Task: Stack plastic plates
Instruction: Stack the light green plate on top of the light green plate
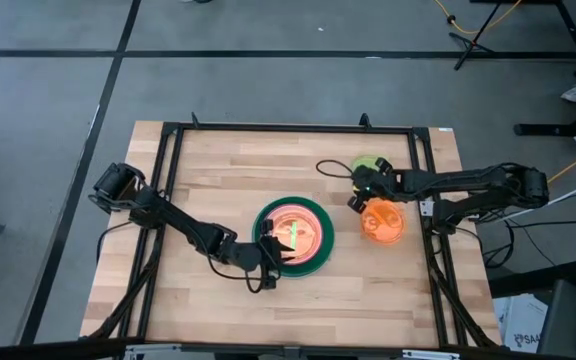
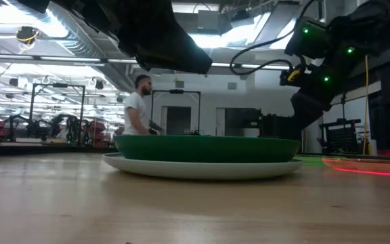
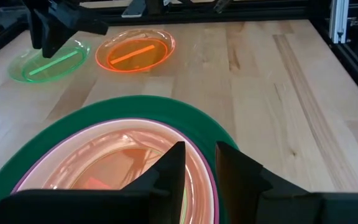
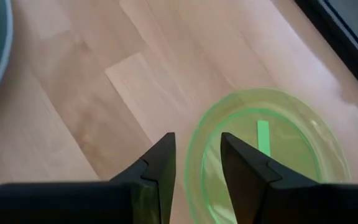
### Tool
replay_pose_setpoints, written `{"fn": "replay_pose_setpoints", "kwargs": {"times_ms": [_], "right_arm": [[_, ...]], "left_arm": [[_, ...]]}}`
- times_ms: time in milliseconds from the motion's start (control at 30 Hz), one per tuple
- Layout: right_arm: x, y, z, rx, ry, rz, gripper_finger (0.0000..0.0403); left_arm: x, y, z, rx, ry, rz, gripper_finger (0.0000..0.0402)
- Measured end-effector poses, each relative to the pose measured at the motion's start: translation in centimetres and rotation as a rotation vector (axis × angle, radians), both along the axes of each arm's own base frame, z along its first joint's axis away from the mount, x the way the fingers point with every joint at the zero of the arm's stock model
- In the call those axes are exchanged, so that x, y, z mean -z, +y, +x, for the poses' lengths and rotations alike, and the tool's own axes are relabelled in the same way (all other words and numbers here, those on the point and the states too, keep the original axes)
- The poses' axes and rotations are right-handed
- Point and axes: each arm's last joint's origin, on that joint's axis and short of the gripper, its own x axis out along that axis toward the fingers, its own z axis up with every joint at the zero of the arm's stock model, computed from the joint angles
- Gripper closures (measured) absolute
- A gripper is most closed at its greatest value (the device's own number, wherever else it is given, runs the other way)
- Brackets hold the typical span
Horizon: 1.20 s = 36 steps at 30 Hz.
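A stack sits mid-table: a dark green plate (image 1: 320, 252) (image 3: 148, 104) holds a magenta-rimmed plate (image 3: 211, 186) and translucent reddish plates, with a green glint on top. In the low view a pale plate (image 2: 202, 167) lies under the green one (image 2: 208, 148). My left gripper (image 1: 274, 248) (image 3: 201, 163) hovers over the stack's left rim, open by a narrow gap. A lime green plate (image 1: 368, 163) (image 4: 278, 149) and an orange plate (image 1: 383, 222) (image 3: 135, 53) lie flat at the right. My right gripper (image 1: 359, 192) (image 4: 197, 158) is open above the lime plate's rim, raised off the table.
A black metal frame (image 1: 173, 180) runs around the wooden table top. Bare wood lies left of and in front of the stack. The two arms are a plate's width apart. A person (image 2: 139, 105) stands in the room beyond the table.
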Motion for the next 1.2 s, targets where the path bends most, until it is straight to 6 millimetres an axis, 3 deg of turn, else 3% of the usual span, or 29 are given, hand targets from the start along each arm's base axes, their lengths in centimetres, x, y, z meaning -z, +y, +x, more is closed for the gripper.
{"fn": "replay_pose_setpoints", "kwargs": {"times_ms": [500, 1033, 1200], "right_arm": [[3.9, -0.4, 1.7, 0.008, 0.146, -0.022, 0.0285], [5.7, -2.5, 1.7, 0.079, 0.232, -0.007, 0.0286], [5.8, -2.4, 1.8, 0.061, 0.244, -0.019, 0.0322]], "left_arm": [[0.0, 0.0, 0.0, 0.000, 0.002, 0.001, 0.0319], [0.0, 0.0, 0.0, 0.000, 0.004, 0.002, 0.0319], [0.0, 0.0, 0.0, 0.000, 0.004, 0.002, 0.0319]]}}
